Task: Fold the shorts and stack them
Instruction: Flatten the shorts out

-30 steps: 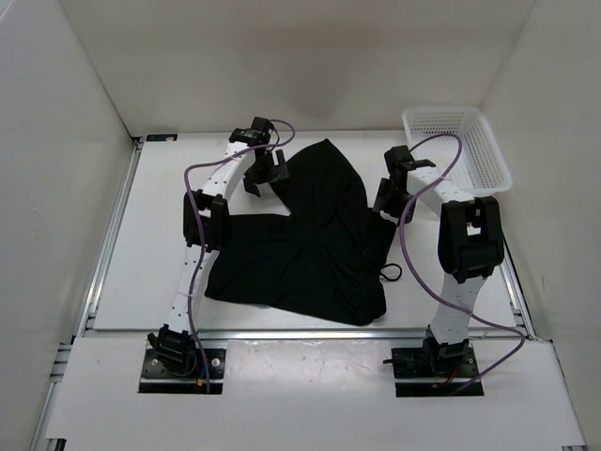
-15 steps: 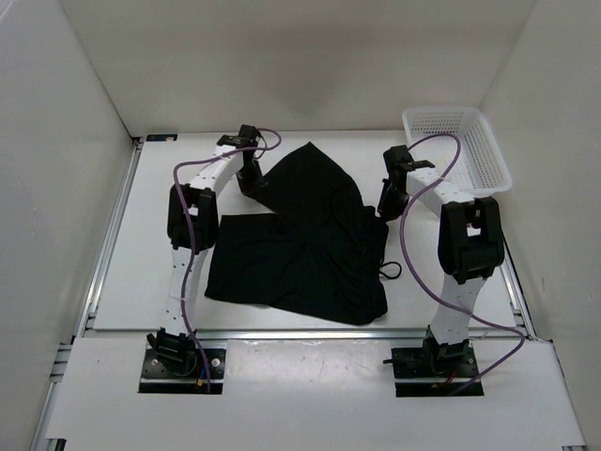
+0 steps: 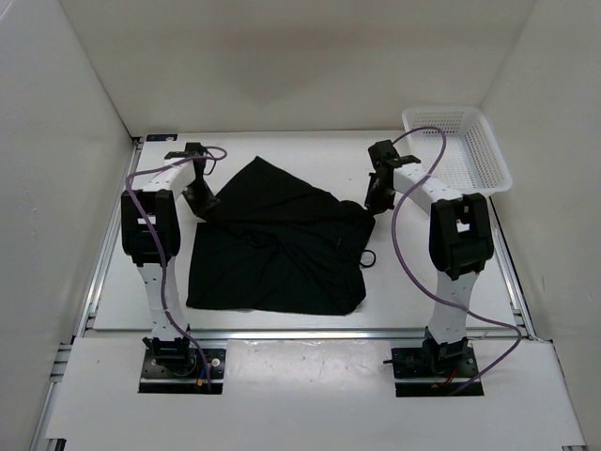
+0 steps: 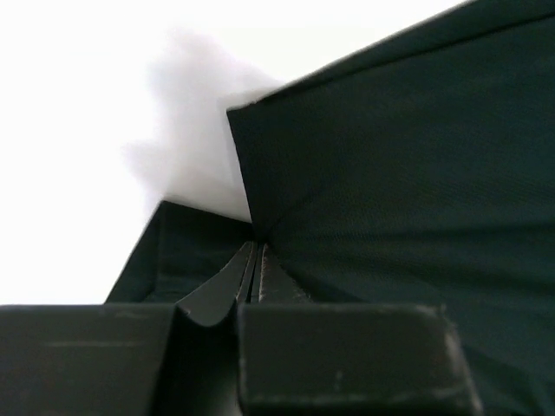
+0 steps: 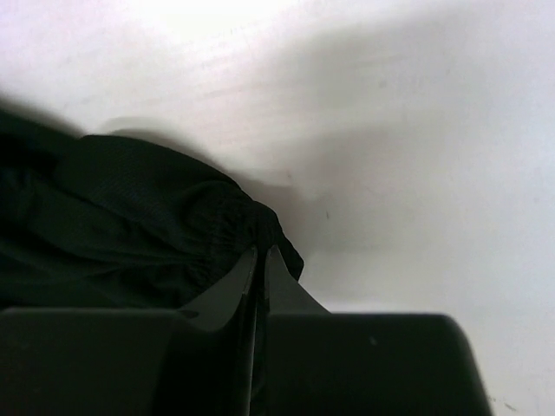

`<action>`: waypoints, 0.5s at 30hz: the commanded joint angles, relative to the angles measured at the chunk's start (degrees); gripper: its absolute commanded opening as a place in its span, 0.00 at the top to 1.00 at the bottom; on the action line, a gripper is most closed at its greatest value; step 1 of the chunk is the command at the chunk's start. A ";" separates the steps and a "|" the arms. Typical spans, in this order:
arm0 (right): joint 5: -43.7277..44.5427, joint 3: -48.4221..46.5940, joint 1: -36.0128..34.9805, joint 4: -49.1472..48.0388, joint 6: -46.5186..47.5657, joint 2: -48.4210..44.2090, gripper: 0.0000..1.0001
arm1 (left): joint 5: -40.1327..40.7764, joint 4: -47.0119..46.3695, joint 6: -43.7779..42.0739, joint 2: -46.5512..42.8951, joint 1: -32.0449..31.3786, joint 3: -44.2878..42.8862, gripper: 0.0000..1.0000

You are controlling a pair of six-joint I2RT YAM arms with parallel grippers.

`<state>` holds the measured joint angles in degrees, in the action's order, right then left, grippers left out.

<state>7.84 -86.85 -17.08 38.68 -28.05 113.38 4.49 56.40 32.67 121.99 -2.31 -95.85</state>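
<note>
- My left gripper [image 4: 254,251] has its fingers pressed together on a corner fold of the shorts [image 3: 272,244]. The wrist view is blurred, so I cannot tell how much cloth sits between them.
- My right gripper [image 5: 260,256] is likewise clamped on a bunched, gathered edge of the shorts, and the pinch itself is lost in shadow.
- From above, both sets of fingertips are hidden under my wrists.
- The shorts lie rumpled mid-table between my arms, with one flap peaking toward the back. The drawstring loop [image 3: 366,256] pokes out at their right edge.
- The basket [image 3: 479,141] sits in the far right corner, apart from the shorts.
- Bare table [image 3: 423,282] shows right of the shorts, left of them, and along the back.
</note>
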 commanded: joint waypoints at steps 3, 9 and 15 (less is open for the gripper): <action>5.34 -7.36 0.29 1.75 -0.69 4.21 0.99 | 2.10 -2.08 0.82 -4.31 2.13 4.45 0.90; 6.84 -13.70 0.29 4.65 -0.69 6.15 0.78 | -1.06 -2.09 -1.20 -4.31 2.13 0.77 0.68; 5.70 -15.89 -1.90 2.72 2.29 4.30 0.44 | -1.06 1.95 -2.26 -4.31 0.91 -7.48 0.29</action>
<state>12.99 -99.35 -17.80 41.06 -27.86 120.20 3.79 57.32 31.18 121.43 -0.67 -97.97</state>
